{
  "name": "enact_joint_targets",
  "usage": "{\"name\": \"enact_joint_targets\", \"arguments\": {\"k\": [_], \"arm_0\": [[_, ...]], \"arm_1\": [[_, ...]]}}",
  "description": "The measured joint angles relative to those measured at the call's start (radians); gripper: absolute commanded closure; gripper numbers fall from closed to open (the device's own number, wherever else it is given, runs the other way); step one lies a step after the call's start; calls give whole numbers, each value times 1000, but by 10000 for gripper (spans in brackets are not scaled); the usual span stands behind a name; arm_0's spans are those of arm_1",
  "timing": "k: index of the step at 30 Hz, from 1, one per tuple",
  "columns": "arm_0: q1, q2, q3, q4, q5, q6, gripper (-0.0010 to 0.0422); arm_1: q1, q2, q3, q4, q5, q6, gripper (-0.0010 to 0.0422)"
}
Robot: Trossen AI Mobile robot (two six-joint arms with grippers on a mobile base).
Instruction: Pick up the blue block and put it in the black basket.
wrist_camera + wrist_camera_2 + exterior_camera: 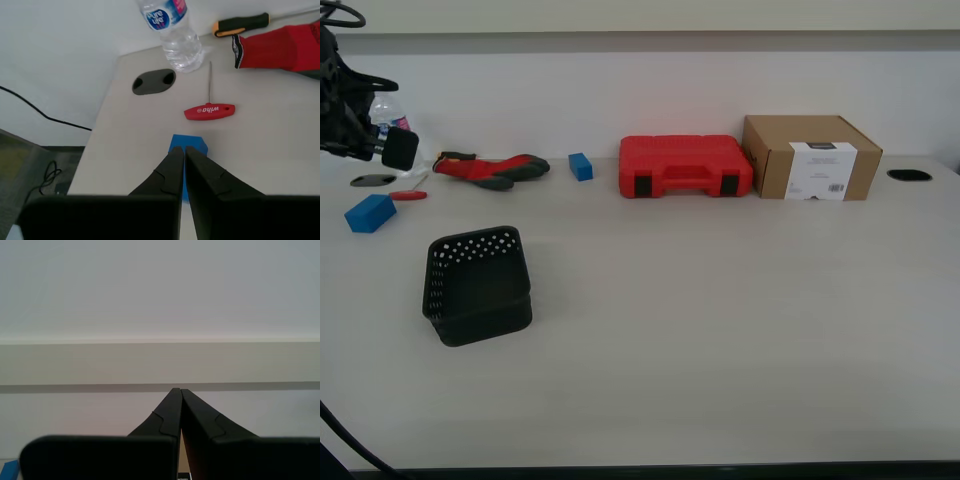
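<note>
The blue block (370, 213) lies flat on the table at the exterior view's left, near the edge. In the first wrist view the blue block (189, 144) shows just beyond my first gripper (184, 150), whose fingers are pressed together with nothing between them, hovering above it. The first arm (350, 120) hangs over that corner of the table. The black basket (478, 285) with round holes stands upright, nearer the front than the block and to its right in the exterior view. My second gripper (180, 390) is shut on nothing and faces a bare wall.
Close to the block are a red-handled hex key (209, 110), a water bottle (175, 30), a cable hole (153, 81), a red glove (280, 47) and a screwdriver (240, 24). Along the back stand a smaller blue block (581, 166), a red case (685, 166) and a cardboard box (810, 157).
</note>
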Motion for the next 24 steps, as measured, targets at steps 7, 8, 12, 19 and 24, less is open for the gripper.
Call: {"name": "enact_joint_targets", "arguments": {"k": [7,8,12,19,24], "arm_0": [[0,0,0,0,0,0,413],[0,0,0,0,0,0,413],[0,0,0,0,0,0,413],[0,0,0,-5,0,0,413],[1,0,0,-21,-1,0,413]], "arm_1": [[38,257,465,-475,-2,55,412],[45,279,510,-512,-1,60,409],[68,332,642,-644,20,77,359],[95,369,721,-764,41,69,108],[97,481,761,-760,65,-39,33]]}}
